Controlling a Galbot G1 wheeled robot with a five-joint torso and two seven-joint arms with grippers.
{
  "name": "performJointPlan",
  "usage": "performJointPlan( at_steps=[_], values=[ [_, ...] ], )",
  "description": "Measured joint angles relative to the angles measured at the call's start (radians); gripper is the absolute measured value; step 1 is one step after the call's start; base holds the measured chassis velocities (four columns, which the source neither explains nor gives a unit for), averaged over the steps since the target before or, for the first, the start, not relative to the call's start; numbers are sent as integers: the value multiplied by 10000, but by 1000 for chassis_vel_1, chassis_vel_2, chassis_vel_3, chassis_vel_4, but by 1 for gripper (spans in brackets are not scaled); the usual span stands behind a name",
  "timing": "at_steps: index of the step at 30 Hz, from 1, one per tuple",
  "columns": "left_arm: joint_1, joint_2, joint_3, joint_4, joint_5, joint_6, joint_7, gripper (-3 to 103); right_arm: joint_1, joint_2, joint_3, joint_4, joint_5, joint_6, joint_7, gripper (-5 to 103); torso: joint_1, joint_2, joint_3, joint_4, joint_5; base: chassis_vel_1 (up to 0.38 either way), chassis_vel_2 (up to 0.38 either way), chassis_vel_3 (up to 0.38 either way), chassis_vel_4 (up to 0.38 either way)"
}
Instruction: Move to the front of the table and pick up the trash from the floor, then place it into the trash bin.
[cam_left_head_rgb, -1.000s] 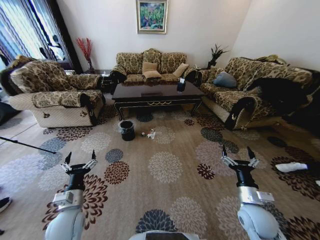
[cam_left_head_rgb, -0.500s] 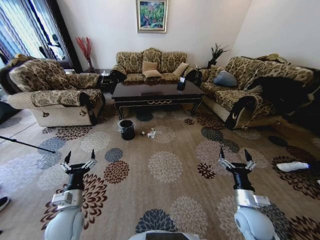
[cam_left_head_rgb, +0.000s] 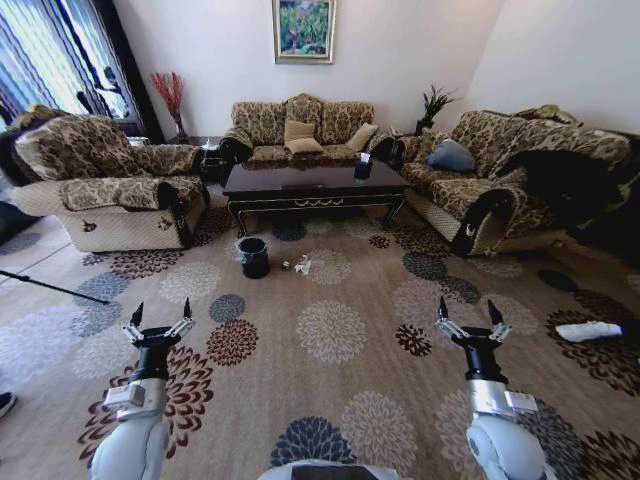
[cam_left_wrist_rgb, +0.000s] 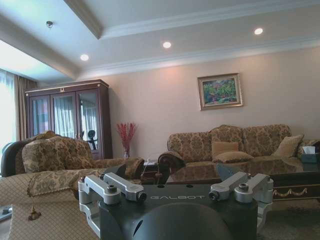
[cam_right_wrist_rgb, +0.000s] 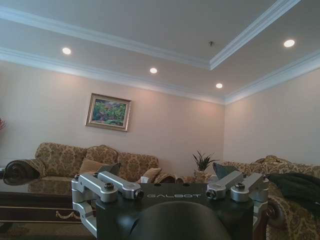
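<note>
Both arms hang low over the carpet (cam_left_head_rgb: 330, 400), left claw (cam_left_head_rgb: 158, 318) and right claw (cam_left_head_rgb: 472, 316) spread wide, gripping nothing. Far ahead, the trash (cam_left_head_rgb: 300, 266) lies on the floor before the worktop (cam_left_head_rgb: 310, 182), just beside the trash bin (cam_left_head_rgb: 253, 257) near its front left corner.

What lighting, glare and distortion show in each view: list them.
Head view: wide-angle bending at the edges, bright window at upper left, sheen on the table top; trash by the bin too small to detail. Left wrist view: lit ceiling spots, window washed out, left pincer dark against the room. Right wrist view: ceiling spots glow, right pincer in shade.
</note>
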Motion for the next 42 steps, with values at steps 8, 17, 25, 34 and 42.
performJointPlan(
  at_steps=[8, 17, 25, 34, 42],
  values=[
    [15, -7, 12, -156, -14, 33, -22, 100, 20, -6, 24, -8, -85, 77, -34, 100, -174, -416, -240, 0, 0, 0, 0, 0, 0],
    [55, -16, -26, -452, -14, 51, -28, 100, 35, 22, 218, 99, -324, 247, -117, 100, -334, -800, -464, 0, 0, 0, 0, 0, 0],
    [60, -16, -63, -558, -13, 51, -27, 100, 44, 2, 239, 86, -333, 285, -237, 100, -493, -1160, -665, 0, 0, 0, 0, 0, 0],
    [108, -18, -93, -737, 14, 56, -21, 100, -36, -132, 351, 573, -313, -466, -447, 100, -646, -1545, -897, 0, 1, 0, 0, 0, 0],
    [171, -52, -98, -792, 48, 57, -7, 100, -340, -524, 477, 1464, -151, -2023, -436, 100, -776, -1871, -1092, 0, -1, 0, 0, 0, 0]
  ],
)
